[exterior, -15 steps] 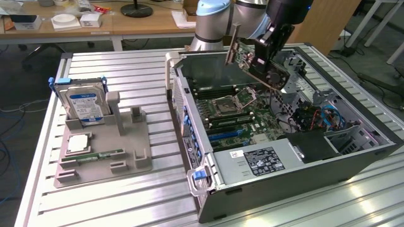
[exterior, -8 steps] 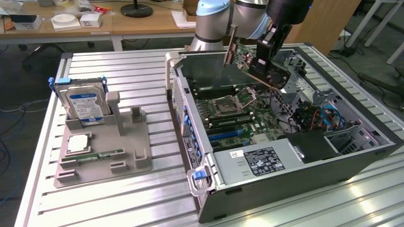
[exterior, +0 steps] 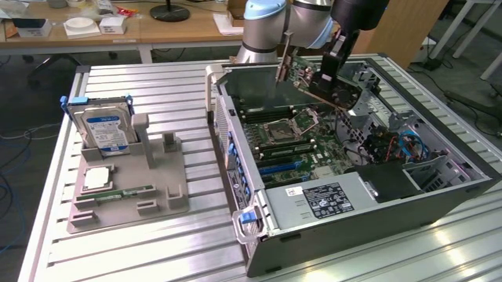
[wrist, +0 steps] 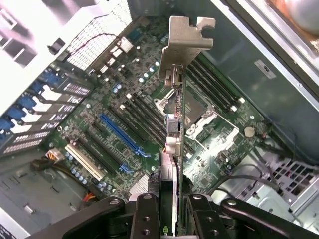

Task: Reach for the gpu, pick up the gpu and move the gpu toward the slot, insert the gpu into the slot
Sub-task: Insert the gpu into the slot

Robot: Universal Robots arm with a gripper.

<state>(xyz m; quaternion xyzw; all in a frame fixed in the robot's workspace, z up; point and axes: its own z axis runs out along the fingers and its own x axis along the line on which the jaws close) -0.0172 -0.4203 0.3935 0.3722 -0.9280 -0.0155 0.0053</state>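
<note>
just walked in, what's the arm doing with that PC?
The arm's gripper is clamped on the gpu and holds it in the air, tilted, over the open computer case and its green motherboard. The card is not seated yet: the long blue slot lies bare below it. Over on the exterior view's left, a hard drive stands in a grey fixture, away from the gripper.

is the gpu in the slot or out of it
Out. The gripper holds the gpu clear above the motherboard; the blue slot is bare, with no card seated in it.
</note>
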